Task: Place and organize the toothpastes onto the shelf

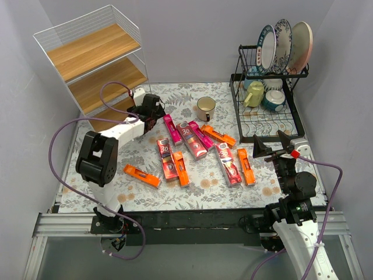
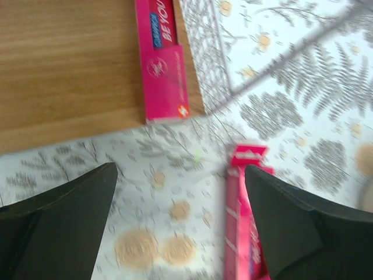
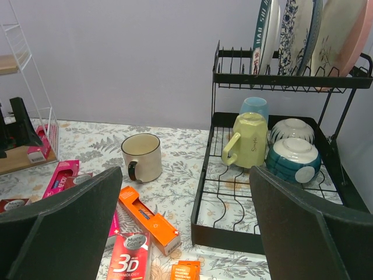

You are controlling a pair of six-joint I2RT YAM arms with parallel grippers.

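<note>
Left gripper (image 2: 179,170) by shelf (image 1: 96,49) at far-left corner, jaws spread, magenta carton (image 2: 165,76) on its bottom tier, right gripper (image 1: 271,146) near right edge, jaws parted.

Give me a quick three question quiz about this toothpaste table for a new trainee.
1. True or false: the left gripper is shut on a carton.
2. Fill in: the carton lying on the wooden board of the shelf is ___ in colour.
3. Where does the cream mug stand? A, on the shelf. B, on the table, apart from the dish rack. C, inside the dish rack.
Key: 1 false, the left gripper is open and empty. 2 pink. 3 B.
</note>
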